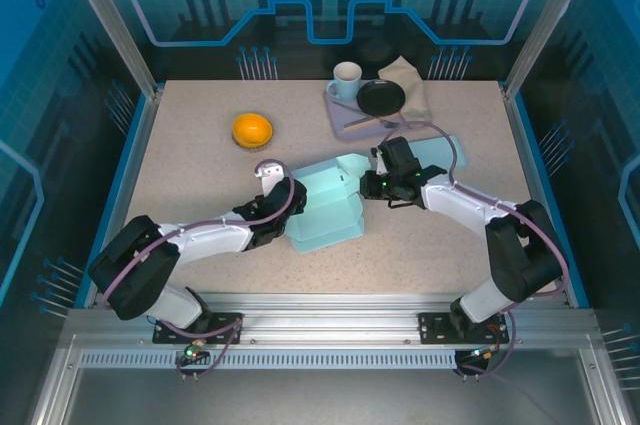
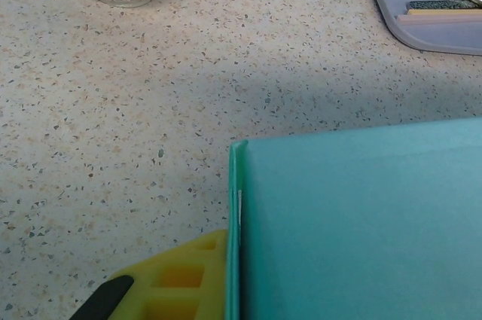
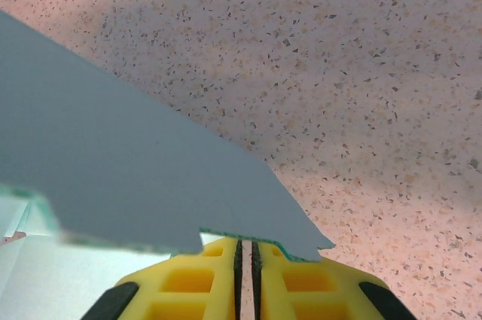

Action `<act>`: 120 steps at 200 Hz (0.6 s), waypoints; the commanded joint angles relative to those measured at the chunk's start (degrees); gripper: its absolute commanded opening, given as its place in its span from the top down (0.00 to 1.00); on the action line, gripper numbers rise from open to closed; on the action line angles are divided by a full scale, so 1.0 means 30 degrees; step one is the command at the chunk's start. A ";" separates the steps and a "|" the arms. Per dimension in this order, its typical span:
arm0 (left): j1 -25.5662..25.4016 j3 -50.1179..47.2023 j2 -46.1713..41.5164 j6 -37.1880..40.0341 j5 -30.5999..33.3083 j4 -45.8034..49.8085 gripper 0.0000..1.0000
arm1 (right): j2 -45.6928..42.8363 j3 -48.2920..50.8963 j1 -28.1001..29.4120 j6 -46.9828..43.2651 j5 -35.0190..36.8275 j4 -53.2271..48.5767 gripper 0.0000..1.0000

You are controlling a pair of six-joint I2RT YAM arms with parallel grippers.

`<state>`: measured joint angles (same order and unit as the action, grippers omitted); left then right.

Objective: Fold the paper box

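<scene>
**Both grippers at the paper box, mid-table**

- The paper box point(image 1: 325, 213), teal and partly formed, lies flat on the speckled table point(image 1: 190, 175) at centre, between the two arms. One flap sticks up at its far right corner.
- The left gripper point(image 1: 281, 213) is at the box's left side, jaws closed on the left wall. In the left wrist view one yellow finger point(image 2: 184, 281) sits tight against the wall's edge. The other finger is hidden behind the teal panel.
- The right gripper point(image 1: 377, 185) is at the far-right flap, jaws slightly open. In the right wrist view the yellow fingers point(image 3: 188, 286) are close together with a narrow gap between them. The flap lies across their tips; I can't tell whether it's pinched.
- An orange bowl point(image 1: 252, 130) sits far left of the box, well apart from it.
- At the far edge is a tray point(image 1: 338, 117) with a black dish point(image 1: 381, 97). A light blue mug point(image 1: 347, 78) and a cloth point(image 1: 412, 80) are there too.
</scene>
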<state>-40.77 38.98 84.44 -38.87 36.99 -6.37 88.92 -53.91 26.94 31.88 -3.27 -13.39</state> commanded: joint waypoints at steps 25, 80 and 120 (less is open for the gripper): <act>-0.0120 -0.0111 0.0259 0.0041 -0.1070 -0.1362 0.86 | -0.0055 -0.0168 -0.0078 0.0167 -0.4058 0.2726 0.86; -0.0164 -0.0045 0.0416 -0.0341 -0.1279 -0.1559 0.86 | 0.1056 -0.0996 0.1117 0.0623 -0.4221 0.2089 0.86; -0.0135 -0.0133 0.0211 -0.0520 -0.1176 -0.1597 0.86 | 0.2113 -0.0270 0.1942 0.1131 -0.3775 0.2577 0.88</act>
<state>-40.77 38.63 85.47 -39.05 34.79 -7.70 93.06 -55.68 30.72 33.63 -13.74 -6.52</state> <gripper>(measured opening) 0.145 0.126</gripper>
